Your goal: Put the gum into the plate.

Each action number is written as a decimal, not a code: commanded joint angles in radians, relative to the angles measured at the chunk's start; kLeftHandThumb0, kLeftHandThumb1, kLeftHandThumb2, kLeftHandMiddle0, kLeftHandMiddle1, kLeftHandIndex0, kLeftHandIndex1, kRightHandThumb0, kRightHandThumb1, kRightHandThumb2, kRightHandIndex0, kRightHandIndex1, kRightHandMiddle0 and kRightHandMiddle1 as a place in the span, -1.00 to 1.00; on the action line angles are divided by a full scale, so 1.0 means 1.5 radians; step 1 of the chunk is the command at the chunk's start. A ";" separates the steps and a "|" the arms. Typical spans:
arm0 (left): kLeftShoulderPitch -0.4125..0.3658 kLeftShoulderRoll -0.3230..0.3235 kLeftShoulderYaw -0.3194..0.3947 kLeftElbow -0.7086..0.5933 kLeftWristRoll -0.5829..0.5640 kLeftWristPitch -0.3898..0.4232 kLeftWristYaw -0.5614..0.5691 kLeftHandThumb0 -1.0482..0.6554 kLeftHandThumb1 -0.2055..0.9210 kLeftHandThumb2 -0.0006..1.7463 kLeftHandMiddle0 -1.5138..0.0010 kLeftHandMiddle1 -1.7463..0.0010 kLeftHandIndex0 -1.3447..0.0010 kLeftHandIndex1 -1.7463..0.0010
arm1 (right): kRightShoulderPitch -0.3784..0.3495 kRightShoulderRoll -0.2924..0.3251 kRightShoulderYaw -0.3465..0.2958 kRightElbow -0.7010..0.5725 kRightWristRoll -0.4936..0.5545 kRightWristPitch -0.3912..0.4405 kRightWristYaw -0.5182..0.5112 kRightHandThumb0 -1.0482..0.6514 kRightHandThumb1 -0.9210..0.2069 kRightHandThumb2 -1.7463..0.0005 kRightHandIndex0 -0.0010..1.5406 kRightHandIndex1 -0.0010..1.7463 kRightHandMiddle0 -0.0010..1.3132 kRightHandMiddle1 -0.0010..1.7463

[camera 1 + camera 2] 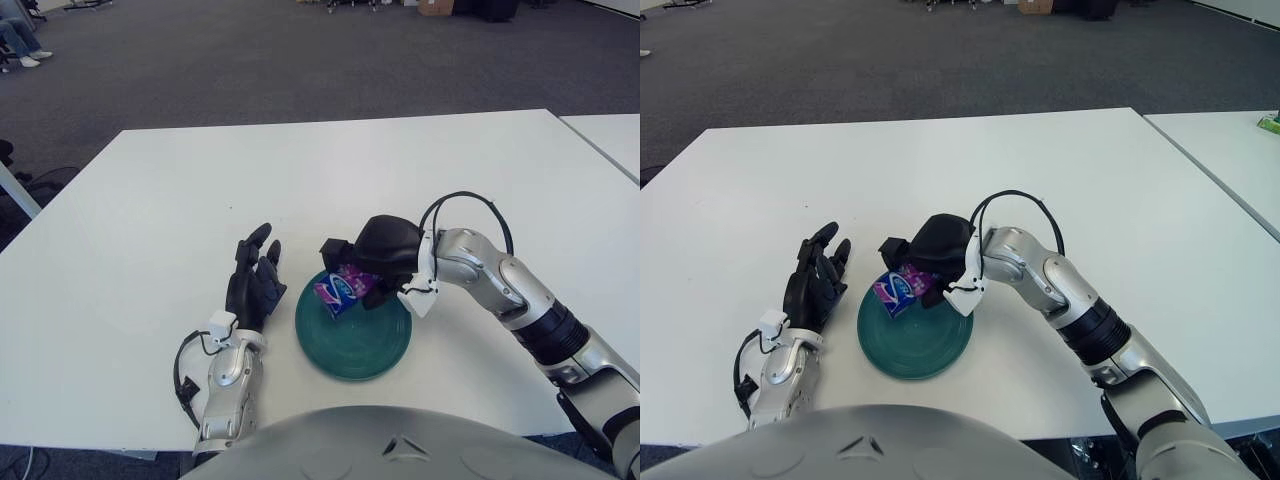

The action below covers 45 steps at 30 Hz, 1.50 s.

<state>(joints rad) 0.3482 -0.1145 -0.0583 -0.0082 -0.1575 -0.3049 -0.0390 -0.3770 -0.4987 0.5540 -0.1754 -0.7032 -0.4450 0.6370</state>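
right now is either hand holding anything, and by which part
The right hand grips the gum pack by its upper end, above the plate. The left hand holds nothing.

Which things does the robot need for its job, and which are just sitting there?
Needed:
gum, held over the plate by the right robot hand
plate

Just there:
left robot hand, open, left of the plate
table

The plate looks glossy, smooth teal ceramic or plastic. The gum packet has a shiny printed wrapper. The table is smooth, matt white.
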 commanded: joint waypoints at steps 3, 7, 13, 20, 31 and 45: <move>-0.005 -0.018 -0.006 -0.008 -0.001 -0.001 0.005 -0.75 1.00 0.06 0.48 1.00 1.00 0.19 | -0.007 0.017 0.012 0.036 -0.021 -0.003 -0.023 -0.28 -1.00 0.15 0.44 1.00 0.16 1.00; -0.005 -0.018 -0.007 -0.010 -0.003 0.001 0.006 -0.75 1.00 0.06 0.48 1.00 1.00 0.20 | -0.003 0.026 0.018 0.053 -0.030 -0.008 -0.039 -0.28 -1.00 0.14 0.47 1.00 0.15 1.00; -0.004 -0.018 -0.009 -0.015 0.000 -0.001 0.009 -0.75 1.00 0.07 0.48 1.00 1.00 0.20 | 0.007 0.037 0.024 0.073 -0.022 -0.016 -0.058 -0.29 -1.00 0.15 0.51 1.00 0.11 1.00; -0.003 -0.017 -0.010 -0.016 -0.004 -0.002 0.007 -0.74 1.00 0.07 0.47 0.99 1.00 0.20 | 0.018 0.040 0.022 0.071 -0.019 -0.023 -0.072 -0.44 -1.00 0.15 0.47 1.00 -0.41 0.98; -0.003 -0.017 -0.012 -0.025 -0.014 0.001 0.008 -0.72 1.00 0.07 0.46 0.99 1.00 0.20 | 0.017 0.037 0.020 0.037 -0.008 -0.002 -0.023 -0.63 -1.00 0.14 0.43 1.00 -0.83 0.86; -0.001 -0.008 -0.009 -0.032 -0.010 0.005 0.008 -0.71 1.00 0.08 0.52 1.00 1.00 0.26 | 0.018 0.008 0.012 -0.025 -0.041 0.000 -0.002 -0.85 -1.00 0.03 -0.46 1.00 -1.00 0.27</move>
<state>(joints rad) 0.3532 -0.1136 -0.0771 -0.0430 -0.1782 -0.3048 -0.0356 -0.3374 -0.4694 0.5869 -0.1785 -0.7429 -0.4522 0.6225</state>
